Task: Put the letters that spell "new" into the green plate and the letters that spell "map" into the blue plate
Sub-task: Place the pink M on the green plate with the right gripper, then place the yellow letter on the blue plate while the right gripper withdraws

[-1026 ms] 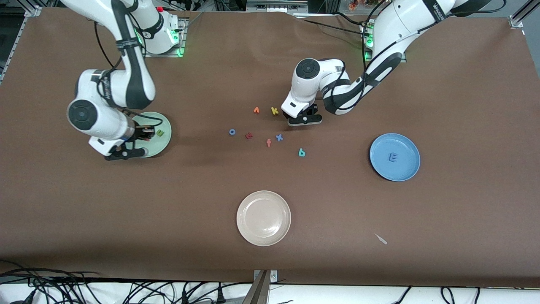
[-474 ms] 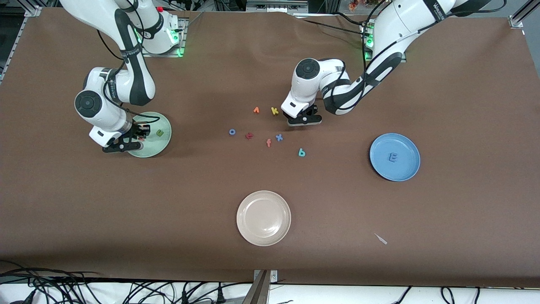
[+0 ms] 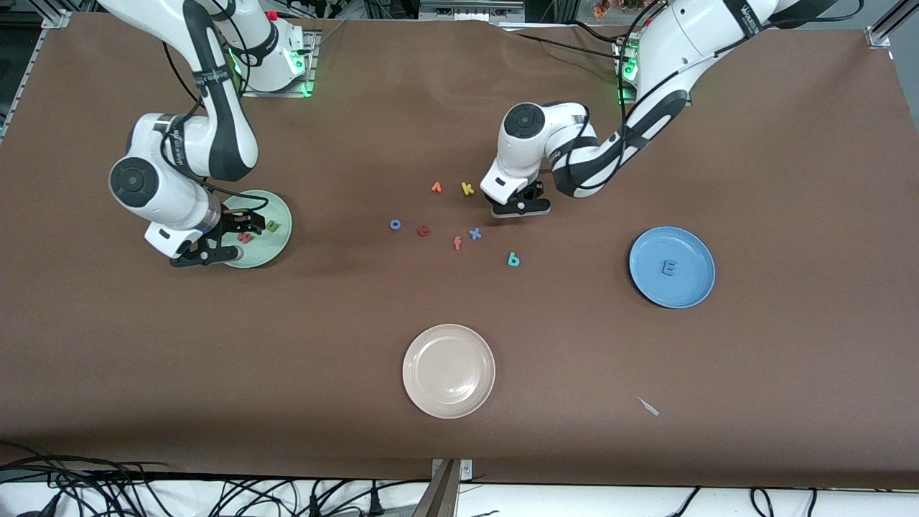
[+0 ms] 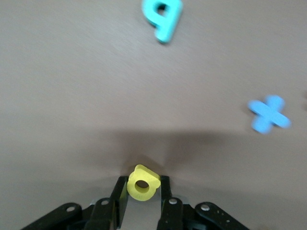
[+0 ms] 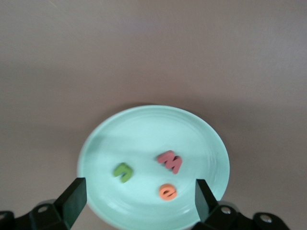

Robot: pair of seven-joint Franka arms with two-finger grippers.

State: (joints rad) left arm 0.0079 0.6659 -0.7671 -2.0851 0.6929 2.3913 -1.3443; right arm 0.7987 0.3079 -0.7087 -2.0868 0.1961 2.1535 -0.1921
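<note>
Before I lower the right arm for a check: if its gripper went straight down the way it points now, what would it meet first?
Most likely the green plate. The open right gripper hangs over its edge, with the orange e nearest between the fingers, the salmon-red w and olive-green n close by. Depth is unclear.

A robotics lab: two bench-mounted arms, a brown-covered table (image 3: 459,431), aluminium framing and loose cables (image 3: 143,488).

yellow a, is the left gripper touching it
Touching. The left wrist view shows the yellow a pinched between the left gripper fingers, pressed against both with no gap.
</note>
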